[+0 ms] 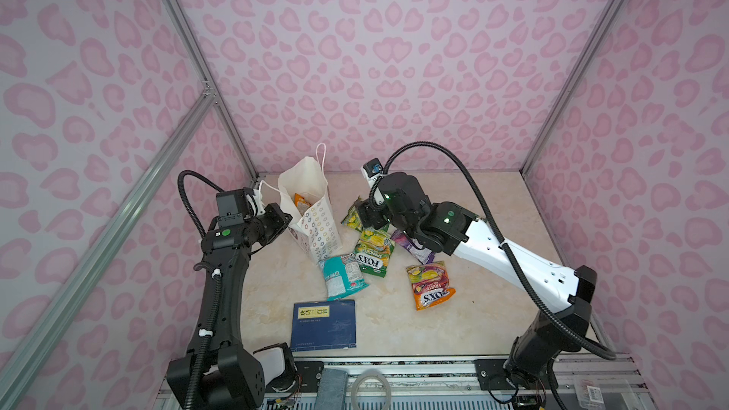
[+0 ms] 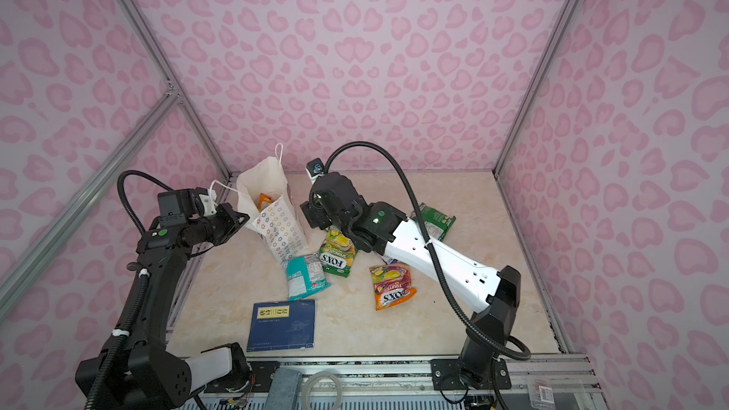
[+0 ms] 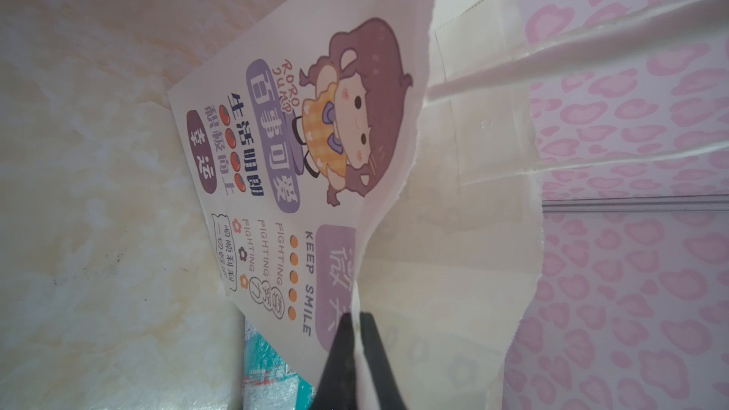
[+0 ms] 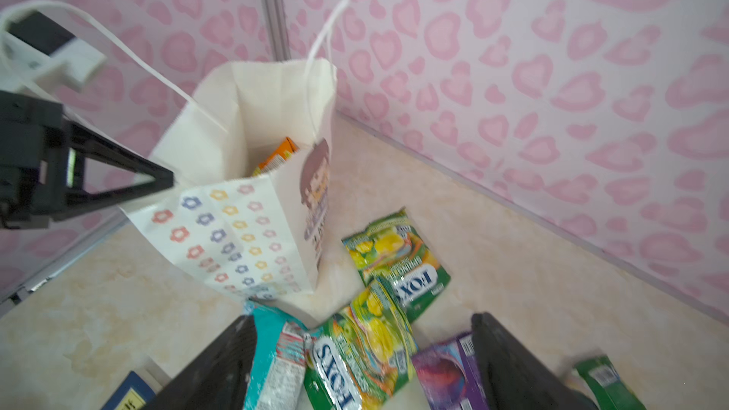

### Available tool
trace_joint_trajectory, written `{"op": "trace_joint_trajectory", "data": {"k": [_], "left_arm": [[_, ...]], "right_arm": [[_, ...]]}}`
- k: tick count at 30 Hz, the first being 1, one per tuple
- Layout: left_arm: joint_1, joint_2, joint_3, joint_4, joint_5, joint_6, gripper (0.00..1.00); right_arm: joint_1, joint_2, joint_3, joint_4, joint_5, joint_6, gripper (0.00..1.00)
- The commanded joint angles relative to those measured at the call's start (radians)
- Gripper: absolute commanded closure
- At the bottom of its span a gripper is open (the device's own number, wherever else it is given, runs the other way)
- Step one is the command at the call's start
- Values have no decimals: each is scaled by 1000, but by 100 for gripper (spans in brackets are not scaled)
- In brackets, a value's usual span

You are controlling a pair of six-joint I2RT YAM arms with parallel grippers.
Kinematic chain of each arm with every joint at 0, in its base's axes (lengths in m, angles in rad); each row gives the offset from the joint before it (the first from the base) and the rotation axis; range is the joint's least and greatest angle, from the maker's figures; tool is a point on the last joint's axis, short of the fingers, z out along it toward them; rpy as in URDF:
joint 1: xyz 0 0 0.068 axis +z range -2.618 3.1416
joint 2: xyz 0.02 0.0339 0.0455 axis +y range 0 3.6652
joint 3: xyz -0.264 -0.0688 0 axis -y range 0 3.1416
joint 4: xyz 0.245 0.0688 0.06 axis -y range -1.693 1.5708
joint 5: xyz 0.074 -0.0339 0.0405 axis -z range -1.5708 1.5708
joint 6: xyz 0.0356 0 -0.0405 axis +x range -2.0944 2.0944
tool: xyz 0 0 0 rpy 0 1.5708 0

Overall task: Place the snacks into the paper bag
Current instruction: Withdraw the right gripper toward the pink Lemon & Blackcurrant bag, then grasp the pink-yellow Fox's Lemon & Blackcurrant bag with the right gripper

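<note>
Paper bag (image 3: 276, 132) in left tool (image 3: 356, 319)

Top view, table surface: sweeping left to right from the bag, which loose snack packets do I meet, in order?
paper bag → teal packet → two green FOX'S packets → purple packet → orange FOX'S packet → green packet

Overhead, paper bag (image 1: 319, 230) mouth open; left claw (image 3: 357, 317) at rim, snacks (image 1: 372, 256) alongside.
</note>
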Motion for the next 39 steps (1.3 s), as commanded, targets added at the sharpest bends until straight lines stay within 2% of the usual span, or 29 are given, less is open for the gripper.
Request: {"op": "trace_joint_trajectory", "data": {"k": [1,7,12,20,23,27,33,39], "left_arm": [[0,5,-1,1,7,7,93],[0,12,-6,9,25,1,93],[0,16,-8,10,31,-3,93],[1,19,-12,15,42,-7,93],[0,17,-12,18,42,-8,93],[0,21,-12,17,45,-8,93],[1,26,-13,17,45,-8,93],[0,28,-15,21,45,-10,93]], "right_arm": [[-38,-111,-175,35,13,123,10],[-154,-349,-568,8,-31,301,3],[-243,-523,-859,7,-148,472,2],[-332,-717,-1166,60,-318,629,2],[-351,-732,-1246,108,-380,666,3],[-352,-717,-1310,169,-405,672,3],[-360,-636,-1340,278,-465,661,3],[-360,-571,-1322,286,-454,631,9]]}}
